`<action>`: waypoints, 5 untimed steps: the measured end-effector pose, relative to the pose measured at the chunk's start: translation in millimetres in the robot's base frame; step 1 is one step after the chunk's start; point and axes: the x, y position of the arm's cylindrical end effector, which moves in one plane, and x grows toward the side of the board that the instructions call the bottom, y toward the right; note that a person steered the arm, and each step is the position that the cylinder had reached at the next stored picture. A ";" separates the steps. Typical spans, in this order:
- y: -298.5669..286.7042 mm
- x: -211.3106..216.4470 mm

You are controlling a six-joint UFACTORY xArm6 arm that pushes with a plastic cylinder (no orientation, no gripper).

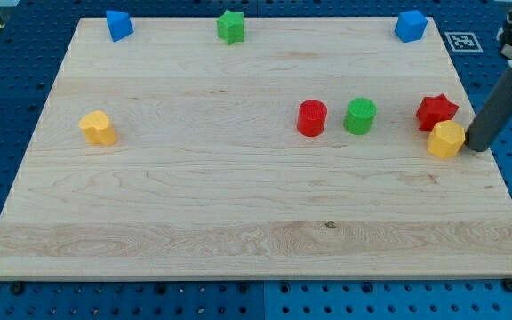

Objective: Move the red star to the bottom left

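Observation:
The red star lies near the board's right edge, at mid height. A yellow hexagon block sits just below it, touching or almost touching it. My tip is at the right edge of the board, just right of the yellow hexagon and below right of the red star. The rod rises from it toward the view's top right.
A red cylinder and a green cylinder stand side by side left of the star. A yellow block is at the left. A blue block, a green star and a blue block line the top edge of the wooden board.

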 end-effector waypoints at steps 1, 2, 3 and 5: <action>9.9 3.0; 8.7 -19.2; -12.9 -32.2; -20.9 -32.6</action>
